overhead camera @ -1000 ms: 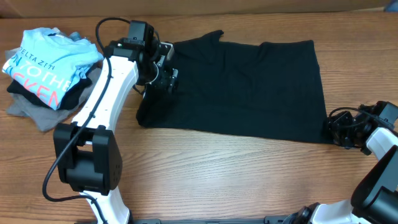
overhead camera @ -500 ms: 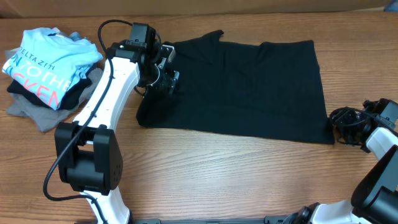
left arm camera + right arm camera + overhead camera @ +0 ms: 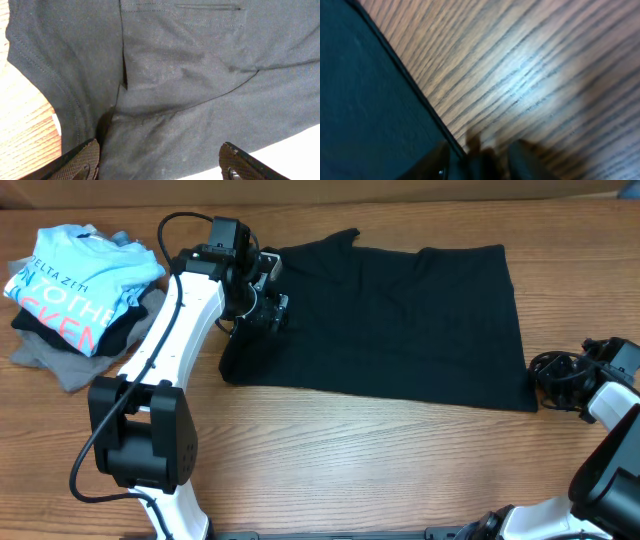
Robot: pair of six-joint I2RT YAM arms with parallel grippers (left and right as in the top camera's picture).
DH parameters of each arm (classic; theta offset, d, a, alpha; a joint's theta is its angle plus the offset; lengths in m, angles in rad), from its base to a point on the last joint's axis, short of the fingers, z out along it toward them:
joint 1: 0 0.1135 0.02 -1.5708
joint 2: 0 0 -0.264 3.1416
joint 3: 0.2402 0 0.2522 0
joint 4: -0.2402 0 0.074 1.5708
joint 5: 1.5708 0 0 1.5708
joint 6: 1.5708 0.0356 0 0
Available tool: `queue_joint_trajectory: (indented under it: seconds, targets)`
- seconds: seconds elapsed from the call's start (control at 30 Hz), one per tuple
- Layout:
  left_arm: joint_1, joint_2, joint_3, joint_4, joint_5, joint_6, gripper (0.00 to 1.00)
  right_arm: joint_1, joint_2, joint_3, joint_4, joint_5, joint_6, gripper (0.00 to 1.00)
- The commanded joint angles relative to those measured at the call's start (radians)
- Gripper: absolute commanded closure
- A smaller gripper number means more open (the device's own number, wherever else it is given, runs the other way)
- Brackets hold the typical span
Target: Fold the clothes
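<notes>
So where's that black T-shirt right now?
In the overhead view the black T-shirt lies spread across the middle of the table, with the left gripper over its left end and the right gripper beside its lower right corner.

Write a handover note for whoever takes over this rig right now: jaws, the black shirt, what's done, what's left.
Left gripper: jaws open, over the black T-shirt at its bunched left end.
Right gripper: at the shirt's near right corner; grip unclear.
Shirt lies spread on the table.
Done: shirt laid out.
Left: no finished fold shows yet; fold it.
</notes>
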Motion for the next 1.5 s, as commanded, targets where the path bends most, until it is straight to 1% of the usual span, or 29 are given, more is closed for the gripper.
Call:
queue_joint_trajectory:
  seconds: [0.0,0.07,0.1,0.3,0.5,0.73,0.9,0.97,1.0,1.07,1.17,1.2,1.27,1.3,1.47]
  targets:
    - [-0.008,0.018,-0.004,0.004,0.012,0.026,0.21,0.005,0.031,0.003,-0.013,-0.010,0.002,0.70]
    - [-0.008,0.018,-0.004,0.004,0.012,0.026,0.21,0.005,0.031,0.006,-0.021,-0.031,0.002,0.79]
    - [-0.008,0.018,-0.004,0.004,0.012,0.026,0.21,0.005,0.031,0.011,-0.029,-0.041,0.002,0.80]
    - [-0.007,0.018,-0.004,0.004,0.011,0.026,0.20,0.005,0.024,0.088,-0.131,-0.058,-0.002,0.96]
    - [-0.008,0.018,-0.004,0.005,0.012,0.025,0.20,0.005,-0.002,0.185,-0.259,-0.058,-0.003,0.96]
    - [-0.008,0.018,-0.004,0.003,0.011,0.025,0.20,0.005,-0.003,0.226,-0.284,-0.058,-0.003,0.96]
    - [-0.007,0.019,-0.004,0.013,0.004,0.026,0.14,0.004,-0.003,0.301,-0.294,-0.059,-0.002,0.96]
    - [-0.008,0.019,-0.010,0.028,0.004,0.026,0.04,0.006,-0.003,0.330,-0.316,-0.059,-0.002,0.96]
    - [-0.008,0.019,-0.013,0.033,0.005,0.026,0.02,0.006,-0.003,0.333,-0.321,-0.059,-0.002,0.96]
    - [-0.008,0.019,-0.030,0.055,0.006,0.026,0.00,0.007,-0.003,0.334,-0.324,-0.059,-0.002,0.96]
    - [-0.008,0.020,-0.066,0.089,0.011,0.026,0.00,0.007,-0.003,0.334,-0.333,-0.059,-0.002,0.96]
    - [-0.008,0.020,-0.078,0.102,0.016,0.026,0.00,0.007,-0.003,0.334,-0.335,-0.059,-0.003,0.96]
    - [-0.008,0.024,-0.112,0.143,0.034,0.029,0.07,0.007,-0.003,0.334,-0.339,-0.060,-0.002,0.96]
    - [-0.008,0.024,-0.123,0.156,0.042,0.035,0.08,0.007,-0.003,0.334,-0.340,-0.063,-0.002,0.96]
    - [-0.008,0.024,-0.207,0.274,0.084,0.051,0.27,0.009,-0.003,0.334,-0.350,-0.070,-0.002,0.96]
